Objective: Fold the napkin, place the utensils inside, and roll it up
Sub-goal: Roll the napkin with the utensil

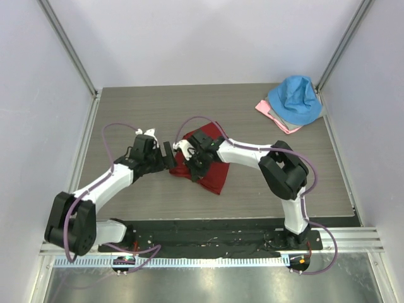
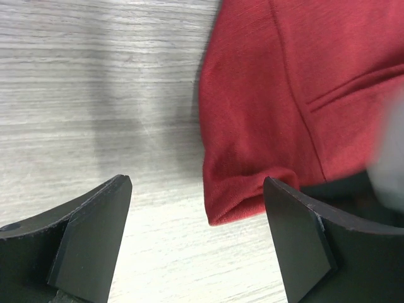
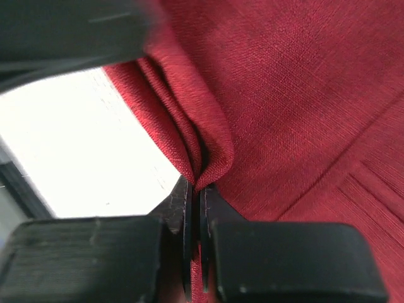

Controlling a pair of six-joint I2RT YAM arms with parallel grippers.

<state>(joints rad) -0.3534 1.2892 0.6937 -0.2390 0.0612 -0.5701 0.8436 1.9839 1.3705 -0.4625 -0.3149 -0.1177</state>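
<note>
- On the table (image 1: 126,113), near its middle: the napkin (image 1: 208,172), dark red, bunched and partly folded, well apart from the blue cloth (image 1: 293,98) in the far right corner.
- Pinched tight on a raised ridge of the napkin by the right gripper (image 3: 196,196) — likely to keep that fold from slipping flat.
- Spread wide and holding nothing: the left gripper (image 2: 196,189), low over a napkin corner — probably poised for a fresh grip.
- No fork in any view; whether wrapped inside, cannot tell.

The soft dark red square cloth napkin (image 1: 213,177) is plain, unpatterned. Toward two o'clock lie a bright blue crumpled cloth (image 1: 295,98) and a pale pink flat cloth (image 1: 264,107). The grey tabletop (image 1: 145,107) shows streaky wood grain.
</note>
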